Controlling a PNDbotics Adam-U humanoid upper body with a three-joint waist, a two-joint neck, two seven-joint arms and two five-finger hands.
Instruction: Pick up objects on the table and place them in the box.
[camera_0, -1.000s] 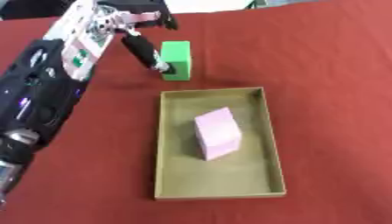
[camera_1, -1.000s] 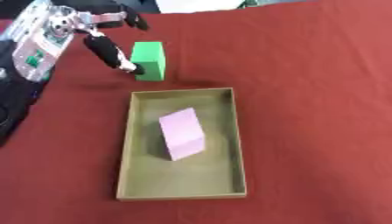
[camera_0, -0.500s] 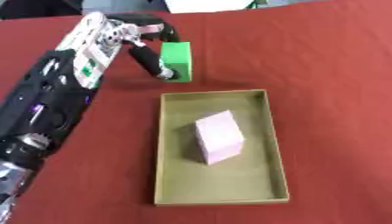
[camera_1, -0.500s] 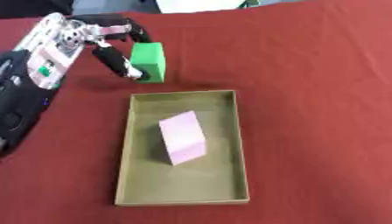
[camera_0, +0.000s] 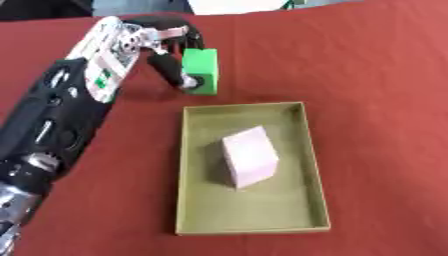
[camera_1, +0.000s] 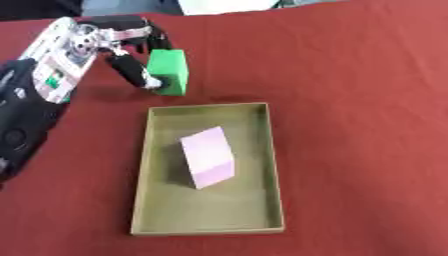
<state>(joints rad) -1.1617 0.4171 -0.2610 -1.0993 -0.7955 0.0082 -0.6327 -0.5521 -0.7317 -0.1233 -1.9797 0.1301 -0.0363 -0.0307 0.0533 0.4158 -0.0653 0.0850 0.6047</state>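
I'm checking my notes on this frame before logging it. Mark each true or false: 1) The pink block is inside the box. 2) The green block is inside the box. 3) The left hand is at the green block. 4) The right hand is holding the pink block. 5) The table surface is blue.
1) True: the pink block lies in the box.
2) False: the green block is outside, just past the box's far end.
3) True: the left hand has fingers and thumb curled around the green block.
4) False: no right hand is in view; nothing touches the pink block.
5) False: the table is covered in red.
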